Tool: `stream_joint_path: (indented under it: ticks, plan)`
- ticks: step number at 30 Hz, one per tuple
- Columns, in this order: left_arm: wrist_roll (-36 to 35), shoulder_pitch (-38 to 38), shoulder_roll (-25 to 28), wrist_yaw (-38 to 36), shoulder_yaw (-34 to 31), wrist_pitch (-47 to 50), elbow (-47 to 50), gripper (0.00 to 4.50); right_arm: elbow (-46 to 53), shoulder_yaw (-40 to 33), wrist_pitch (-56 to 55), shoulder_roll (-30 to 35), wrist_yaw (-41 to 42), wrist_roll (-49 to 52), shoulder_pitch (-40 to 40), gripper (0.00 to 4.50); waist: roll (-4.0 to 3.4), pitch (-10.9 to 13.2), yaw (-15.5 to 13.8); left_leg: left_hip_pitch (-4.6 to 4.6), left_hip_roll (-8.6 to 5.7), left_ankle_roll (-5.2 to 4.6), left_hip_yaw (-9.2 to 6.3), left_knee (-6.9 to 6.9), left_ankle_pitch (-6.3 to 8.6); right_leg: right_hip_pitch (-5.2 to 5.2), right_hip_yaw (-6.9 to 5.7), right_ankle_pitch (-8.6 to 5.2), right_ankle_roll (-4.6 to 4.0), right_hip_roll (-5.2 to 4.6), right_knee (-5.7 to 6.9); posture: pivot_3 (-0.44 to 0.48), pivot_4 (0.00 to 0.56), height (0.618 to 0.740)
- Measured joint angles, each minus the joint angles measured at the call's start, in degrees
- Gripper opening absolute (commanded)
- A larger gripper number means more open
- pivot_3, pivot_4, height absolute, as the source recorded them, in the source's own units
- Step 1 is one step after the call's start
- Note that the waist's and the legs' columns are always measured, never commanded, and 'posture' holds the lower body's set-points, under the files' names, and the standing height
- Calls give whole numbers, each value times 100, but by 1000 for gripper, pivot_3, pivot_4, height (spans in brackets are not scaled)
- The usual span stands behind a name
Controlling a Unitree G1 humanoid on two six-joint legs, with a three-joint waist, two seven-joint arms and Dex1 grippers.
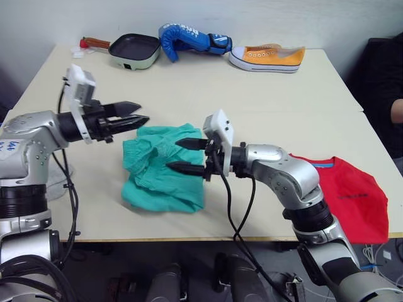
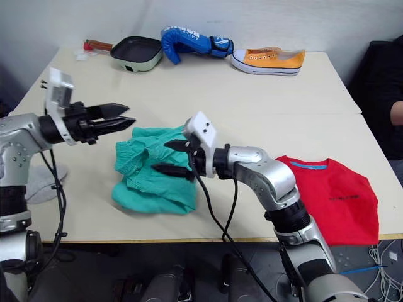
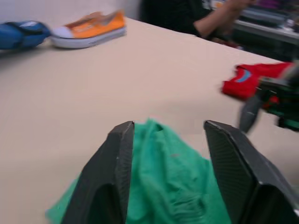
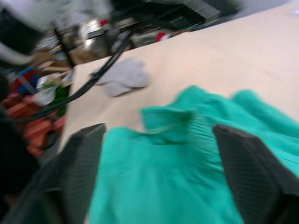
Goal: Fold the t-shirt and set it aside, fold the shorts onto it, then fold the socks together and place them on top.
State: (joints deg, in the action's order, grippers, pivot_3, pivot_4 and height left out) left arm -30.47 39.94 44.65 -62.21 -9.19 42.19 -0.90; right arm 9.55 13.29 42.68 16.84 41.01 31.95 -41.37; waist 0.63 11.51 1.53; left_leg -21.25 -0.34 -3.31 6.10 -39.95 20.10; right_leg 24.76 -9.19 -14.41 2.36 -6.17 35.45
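Two tools hang above the teal shorts [image 1: 162,168], our landmark on the tabletop [image 1: 264,100]. Left of the shorts, at the tabletop's left edge, we see the grey socks [image 2: 39,182] lying in a small heap. Our left tool [image 1: 129,115] hovers over the shorts' upper left corner with its fingers apart and nothing between them. The shorts themselves lie crumpled near the tabletop's front edge. Our right tool [image 1: 186,156] hangs over the shorts' right side, its fingers spread wide and empty. Right of the shorts lies the red t-shirt [image 1: 349,195], draping over the front right edge. Behind the shorts, along the far edge, we find a small pan [image 1: 133,50], a blue boxing glove [image 1: 189,41] and an orange sneaker [image 1: 267,58].
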Motion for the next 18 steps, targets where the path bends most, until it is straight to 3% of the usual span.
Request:
stream_joint_path:
  ticks: [5,8,12,18]
  plan:
    - [547,-367,-260,-159,1144,-567,71,8,-330,404,-348,-105,-73,-626,238,984,-4,3,12,1,10,16,12,3,-8,9,15,-3,-4,21,1,0,150,740]
    - [1273,-191,-447,156,1437,-1450,-811,0,-1006,991,-1095,-288,-140,-1439,283,24,-4,3,5,7,13,25,14,5,-13,10,17,-6,-9,24,10,0,150,740]
    - [1756,11,-737,470,1534,-2066,-1798,0,-1568,1459,-1703,-537,-177,-2058,627,24,-4,3,2,-23,12,24,19,7,-14,46,19,-9,-14,22,16,0,150,740]
    - [2207,519,-890,846,1524,-2906,-3369,0,-927,1572,-1914,56,206,-2471,913,24,0,0,-35,-20,12,21,13,-1,-14,35,15,-9,-13,18,15,0,150,740]
